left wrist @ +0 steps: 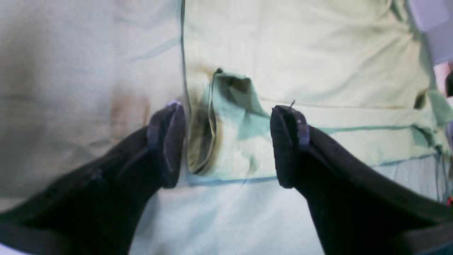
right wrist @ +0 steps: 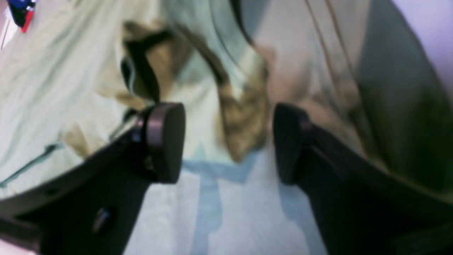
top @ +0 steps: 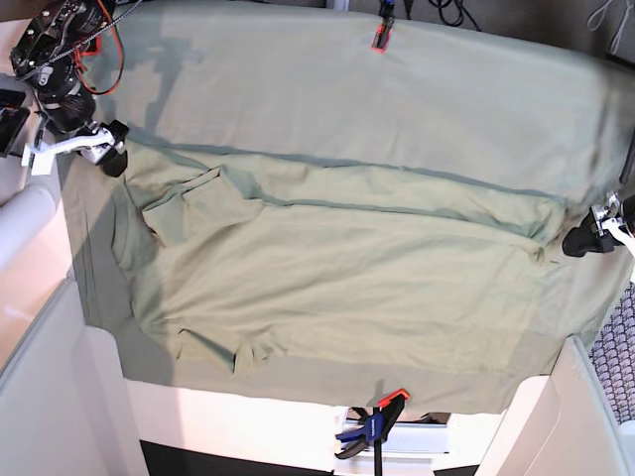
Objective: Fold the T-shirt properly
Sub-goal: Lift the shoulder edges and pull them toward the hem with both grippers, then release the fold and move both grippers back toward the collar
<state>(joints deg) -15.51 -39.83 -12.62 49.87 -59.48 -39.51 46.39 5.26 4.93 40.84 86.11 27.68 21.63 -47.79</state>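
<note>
The large plain sage-green cloth (top: 446,109) covered the table, and the pale sage-green short-sleeved cotton T-shirt (top: 337,288) lay on it, folded lengthwise. The left gripper (left wrist: 228,141) and right gripper (right wrist: 229,141) stood wide, empty. Released edges might spring back. The blurred right-wrist view perhaps showed a sleeve.

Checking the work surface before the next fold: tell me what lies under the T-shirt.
The T-shirt lies on a larger sage-green cloth, which shows beyond the shirt on every side and is held by clamps at the near and far edges. Whatever lies under that cloth is covered.
</note>
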